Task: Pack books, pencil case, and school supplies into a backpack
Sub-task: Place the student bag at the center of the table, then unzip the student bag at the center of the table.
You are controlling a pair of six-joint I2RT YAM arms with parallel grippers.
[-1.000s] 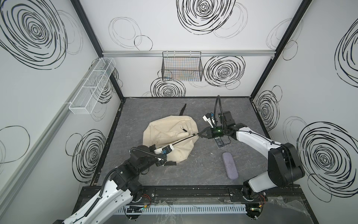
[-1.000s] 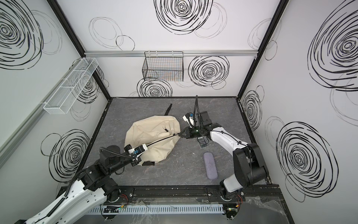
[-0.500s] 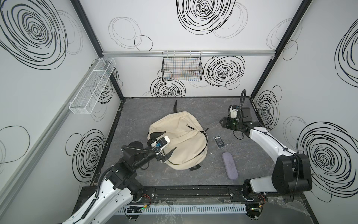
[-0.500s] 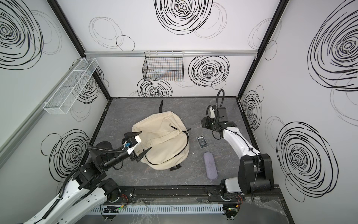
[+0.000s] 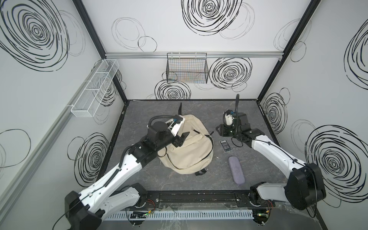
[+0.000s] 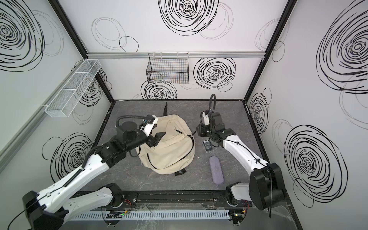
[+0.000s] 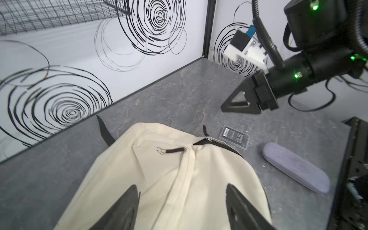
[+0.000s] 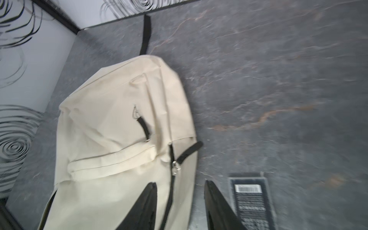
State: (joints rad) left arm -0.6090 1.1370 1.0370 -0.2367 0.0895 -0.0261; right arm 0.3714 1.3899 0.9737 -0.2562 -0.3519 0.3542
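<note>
left gripper [image 7: 181, 187] and right gripper [image 8: 180, 183] hung spread, empty, by the backpack [image 5: 189, 147]; pencil case [image 5: 236, 170] and packet [image 5: 225, 146] lay outside it. next probably meant pulling its zipper [image 8: 175, 167] open.

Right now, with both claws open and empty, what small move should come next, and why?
Probably lower the right claw onto the black zipper pull of the cream canvas backpack: its zipper looks shut, while the small dark flat packet and the lavender-grey oblong case lie outside.
</note>
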